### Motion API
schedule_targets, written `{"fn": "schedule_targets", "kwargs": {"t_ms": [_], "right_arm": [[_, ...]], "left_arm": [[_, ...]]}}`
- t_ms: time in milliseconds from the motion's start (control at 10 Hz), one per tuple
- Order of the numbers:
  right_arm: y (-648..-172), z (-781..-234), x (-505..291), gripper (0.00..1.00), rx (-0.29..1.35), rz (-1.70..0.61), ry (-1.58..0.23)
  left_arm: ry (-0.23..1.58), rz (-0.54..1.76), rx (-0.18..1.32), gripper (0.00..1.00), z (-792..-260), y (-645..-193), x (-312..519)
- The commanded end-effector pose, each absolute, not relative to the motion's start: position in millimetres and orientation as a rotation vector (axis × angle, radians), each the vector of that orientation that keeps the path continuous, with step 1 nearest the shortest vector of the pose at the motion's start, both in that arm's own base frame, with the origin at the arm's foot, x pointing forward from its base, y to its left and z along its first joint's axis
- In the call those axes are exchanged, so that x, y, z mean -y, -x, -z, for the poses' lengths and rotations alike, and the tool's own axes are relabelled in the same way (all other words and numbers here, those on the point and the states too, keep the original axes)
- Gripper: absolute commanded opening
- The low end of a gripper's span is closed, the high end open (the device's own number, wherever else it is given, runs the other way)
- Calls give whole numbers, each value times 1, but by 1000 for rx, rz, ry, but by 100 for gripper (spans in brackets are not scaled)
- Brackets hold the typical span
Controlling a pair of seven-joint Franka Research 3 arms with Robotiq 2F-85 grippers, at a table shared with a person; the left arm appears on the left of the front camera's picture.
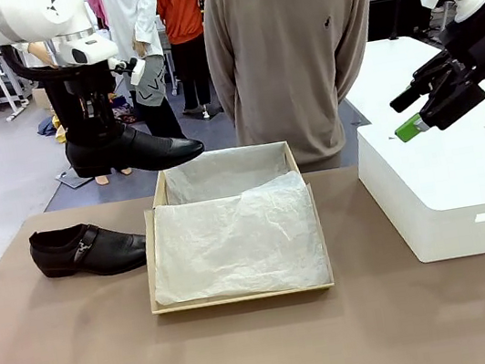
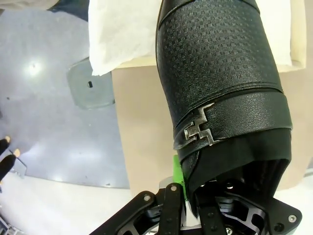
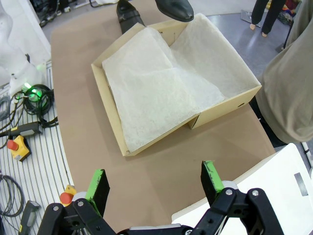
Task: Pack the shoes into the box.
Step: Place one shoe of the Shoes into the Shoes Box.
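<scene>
One glossy black shoe [image 1: 136,152] hangs in the air over the far left corner of the box [image 1: 242,297], toe pointing right, with my left gripper [image 1: 100,142] shut on its heel end. In the left wrist view the shoe [image 2: 220,73] with its metal buckle [image 2: 198,131] rises from my left gripper [image 2: 188,196]. The other shoe [image 1: 87,250] lies on the table left of the box. The tan box [image 3: 110,108] stands open, lined with white tissue paper [image 3: 156,83]. My right gripper [image 1: 412,115] [image 3: 155,181] hovers open and empty above the large white box.
A large white rounded box [image 1: 452,190] stands at the table's right side. A person [image 1: 292,54] stands at the far edge behind the cardboard box, hands out of sight. Beyond the near table edge the right wrist view shows cables and a red stop button [image 3: 18,145].
</scene>
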State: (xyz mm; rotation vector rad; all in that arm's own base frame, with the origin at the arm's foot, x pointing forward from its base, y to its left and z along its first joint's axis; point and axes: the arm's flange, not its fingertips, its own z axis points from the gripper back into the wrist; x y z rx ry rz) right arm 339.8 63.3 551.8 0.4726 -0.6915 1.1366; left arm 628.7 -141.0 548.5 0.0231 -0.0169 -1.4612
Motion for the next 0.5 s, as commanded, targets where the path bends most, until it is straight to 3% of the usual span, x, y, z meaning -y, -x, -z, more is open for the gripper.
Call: {"fn": "schedule_targets", "kwargs": {"t_ms": [0, 400], "right_arm": [[-343, -552, -63, 100, 717, -1160, -491], [-343, -552, -63, 100, 717, -1160, -491]], "left_arm": [[-31, 1463, 26, 0, -555, -629, 138], [2, 1418, -1, 0, -560, -633, 174]]}}
